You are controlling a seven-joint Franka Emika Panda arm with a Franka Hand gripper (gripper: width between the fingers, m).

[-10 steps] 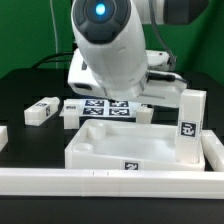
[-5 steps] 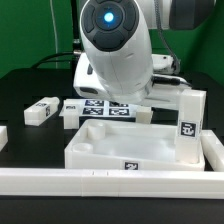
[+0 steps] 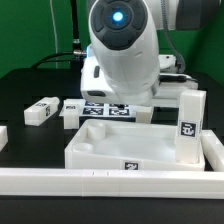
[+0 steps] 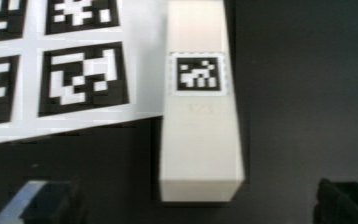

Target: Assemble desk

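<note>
1. Pincer: my fingers stand wide apart, holding nothing.
2. Leg: lies flat on the black worktop right beneath my pincer, just beside the marker board. My tips flank its near end.
3. Step, as I judge it: fetching this leg. Next I must descend squarely and close across its narrow width.
4. Arm: wrist tilted well off straight down.
5. Desk top: well apart from my pincer, with an upright leg at one corner.
</note>
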